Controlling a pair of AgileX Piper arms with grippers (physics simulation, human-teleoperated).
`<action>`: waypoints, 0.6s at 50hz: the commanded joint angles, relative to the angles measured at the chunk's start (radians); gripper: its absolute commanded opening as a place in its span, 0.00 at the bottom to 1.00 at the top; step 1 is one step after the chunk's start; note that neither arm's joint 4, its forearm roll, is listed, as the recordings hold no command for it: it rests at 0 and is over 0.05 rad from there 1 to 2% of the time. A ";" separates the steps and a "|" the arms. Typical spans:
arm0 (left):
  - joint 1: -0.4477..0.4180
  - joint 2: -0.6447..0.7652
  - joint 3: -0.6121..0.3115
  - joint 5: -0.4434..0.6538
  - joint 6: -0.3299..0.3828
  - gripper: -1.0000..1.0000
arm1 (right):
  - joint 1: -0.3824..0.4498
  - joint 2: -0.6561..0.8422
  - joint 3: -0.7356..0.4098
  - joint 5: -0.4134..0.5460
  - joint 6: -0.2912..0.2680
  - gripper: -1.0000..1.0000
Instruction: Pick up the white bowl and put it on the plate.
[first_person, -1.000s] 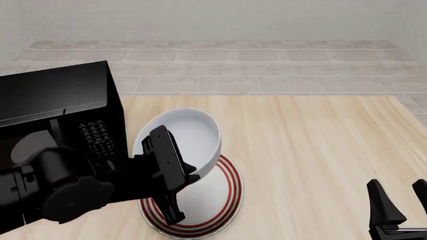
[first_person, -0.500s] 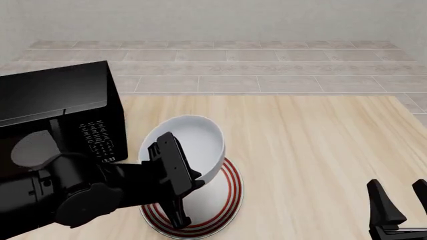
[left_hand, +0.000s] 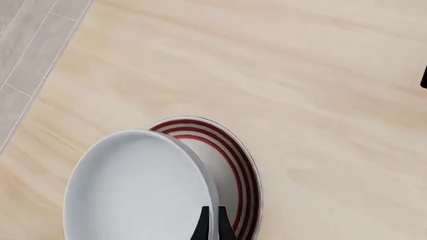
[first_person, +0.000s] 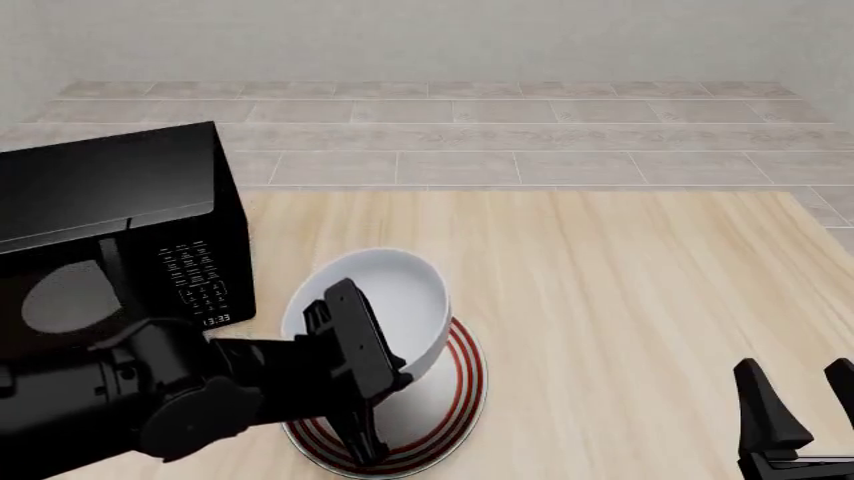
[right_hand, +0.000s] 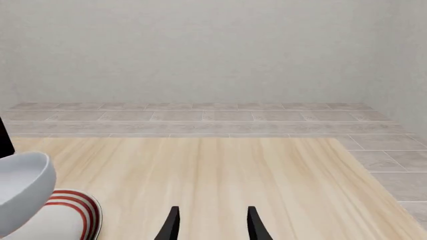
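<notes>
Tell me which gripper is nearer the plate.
Left. The left gripper holds the white bowl by its rim just above the plate; the right gripper idles far off to the right.

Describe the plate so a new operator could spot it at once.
Start at the black microwave on the table's left side. Just right of its keypad, toward the near edge, the plate lies flat beneath the white bowl gripped by the left gripper. Three red rings around its rim distinguish it from that plain, deep bowl.

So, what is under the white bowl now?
The plate lies under the white bowl, its red rings showing beside it. The bowl and the left gripper cover the plate's middle, so contact cannot be seen.
</notes>
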 joint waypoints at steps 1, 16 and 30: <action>0.003 0.009 0.009 -0.023 -0.008 0.00 | -0.001 -0.005 0.000 0.006 0.000 1.00; -0.002 0.047 0.026 -0.066 -0.021 0.00 | -0.001 -0.005 0.000 0.006 0.000 1.00; -0.009 0.070 0.033 -0.082 -0.031 0.00 | -0.001 -0.005 0.000 0.006 0.000 1.00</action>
